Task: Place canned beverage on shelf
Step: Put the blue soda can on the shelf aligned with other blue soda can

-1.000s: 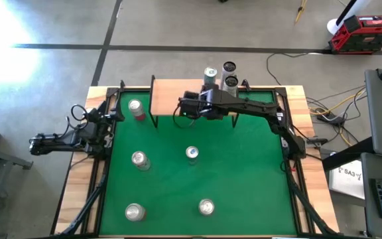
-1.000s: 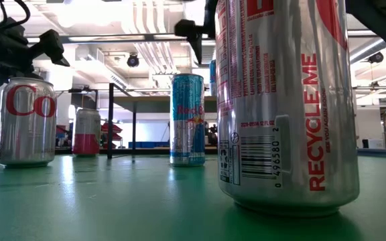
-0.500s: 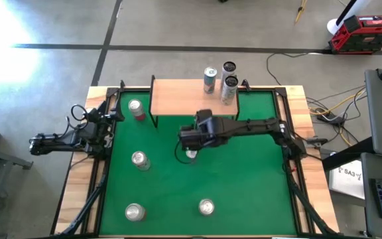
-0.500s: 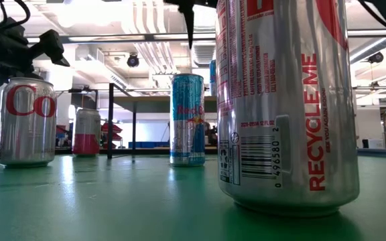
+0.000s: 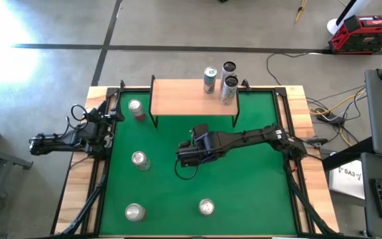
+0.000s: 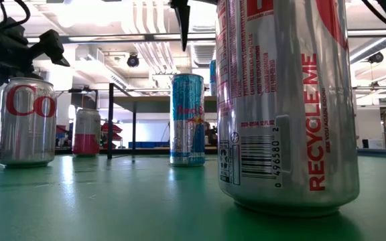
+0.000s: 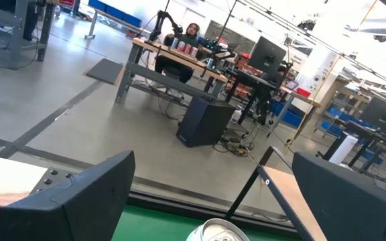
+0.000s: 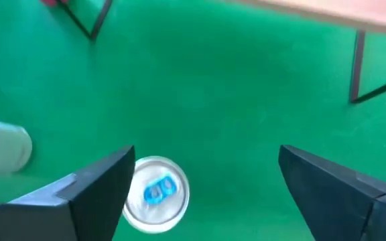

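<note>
A slim blue-and-silver can [image 6: 187,120] with a blue tab [image 8: 156,194] stands upright mid-table. My right gripper [image 8: 205,161] hovers open above it, and the can top shows between the fingers, close to one of them. From above, the gripper [image 5: 186,158] hides this can. One fingertip [image 6: 181,27] hangs clear above the can. The wooden shelf [image 5: 184,98] stands at the far edge with three cans [image 5: 229,85] at its far right corner. My left gripper [image 5: 103,127] waits open at the table's left edge.
More cans stand on the green mat: a pink-bottomed one [image 5: 135,107] by the shelf's left legs, one at mid-left [image 5: 139,159], and two near the front edge [image 5: 134,212] [image 5: 206,207]. The shelf's left half is bare wood.
My right gripper has swung from the shelf's near edge toward the table's near edge. It now hangs over the blue-tabbed can at mid-table. No can has moved.
</note>
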